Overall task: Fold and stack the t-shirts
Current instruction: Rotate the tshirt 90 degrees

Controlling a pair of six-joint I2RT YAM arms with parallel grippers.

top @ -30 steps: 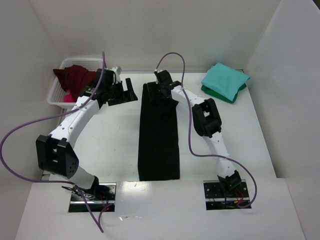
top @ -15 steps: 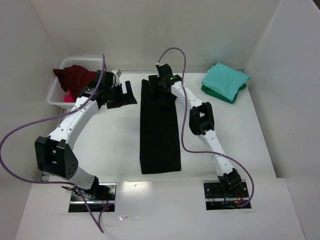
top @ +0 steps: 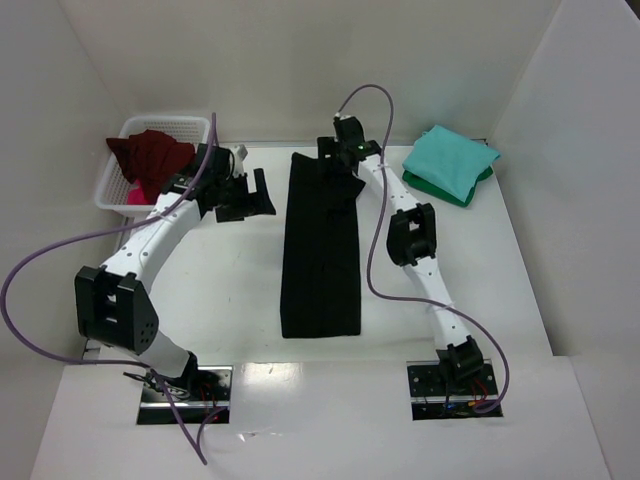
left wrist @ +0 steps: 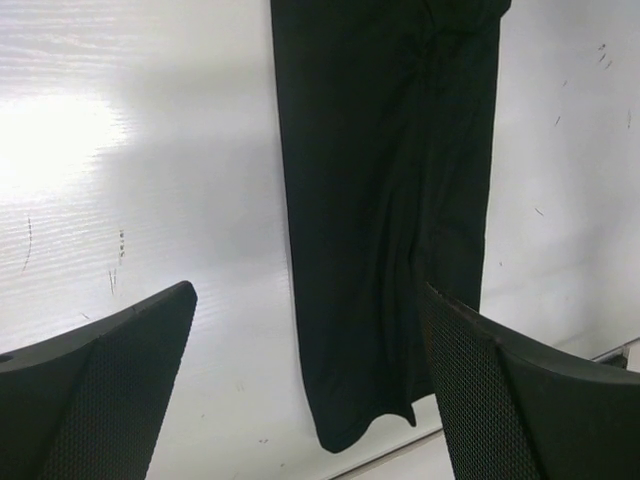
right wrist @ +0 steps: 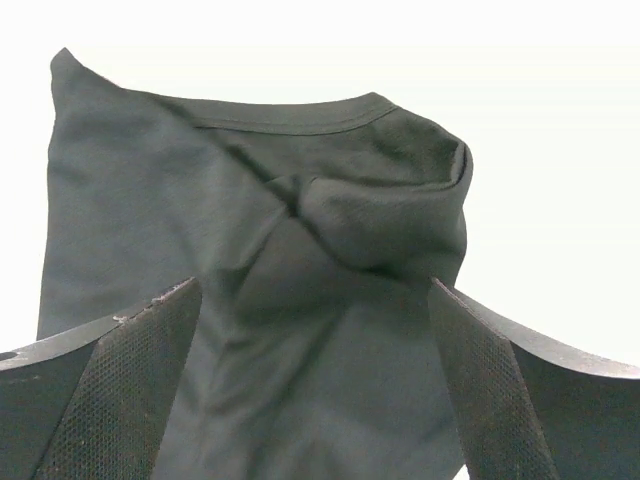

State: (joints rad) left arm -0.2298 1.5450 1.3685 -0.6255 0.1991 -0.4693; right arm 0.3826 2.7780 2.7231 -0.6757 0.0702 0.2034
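The left hand point(top: 250, 197) and right hand point(top: 340, 168) gape released; black t-shirt point(top: 320, 255) lies between basket point(top: 112, 192) far left and teal shirts point(top: 450, 163) far right.

Bright, even light is falling from above in the top view, casting only soft shadows on the white worktop point(top: 220, 290). Glare is washing over it in the left wrist view, and the right wrist view is blowing out white around the black t-shirt point(right wrist: 250, 250).
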